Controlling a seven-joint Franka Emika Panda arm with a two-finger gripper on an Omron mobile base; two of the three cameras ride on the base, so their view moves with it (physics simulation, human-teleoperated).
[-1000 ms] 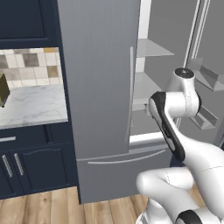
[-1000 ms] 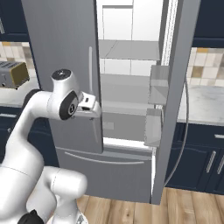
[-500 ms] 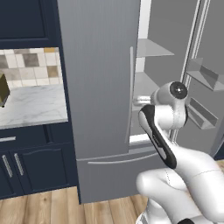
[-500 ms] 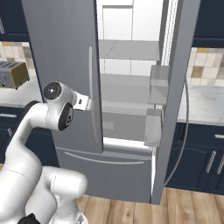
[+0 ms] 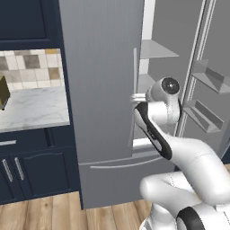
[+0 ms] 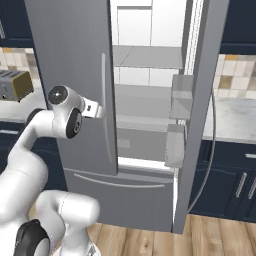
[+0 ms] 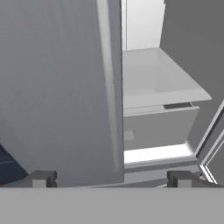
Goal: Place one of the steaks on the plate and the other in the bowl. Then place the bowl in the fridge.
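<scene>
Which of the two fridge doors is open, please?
The right door, swung out with its shelf bins showing; the left door is shut flat.

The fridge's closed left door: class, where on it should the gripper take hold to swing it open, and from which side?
Grip the long thin vertical handle near the left door's inner edge, coming from the front. It stands proud of the flat panel, so the open gripper could probably straddle it.

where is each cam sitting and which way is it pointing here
Left base view: behind the arm on its left, facing the fridge; the white arm rises at lower right.
Right base view: behind on its right, facing the open compartment and its shelves; the arm rises at lower left.
Hand view: on the hand, looking along the open jaws, the gripper at the bottom, toward the closed door's edge.
All share the fridge, left door closed, right door open.
</scene>
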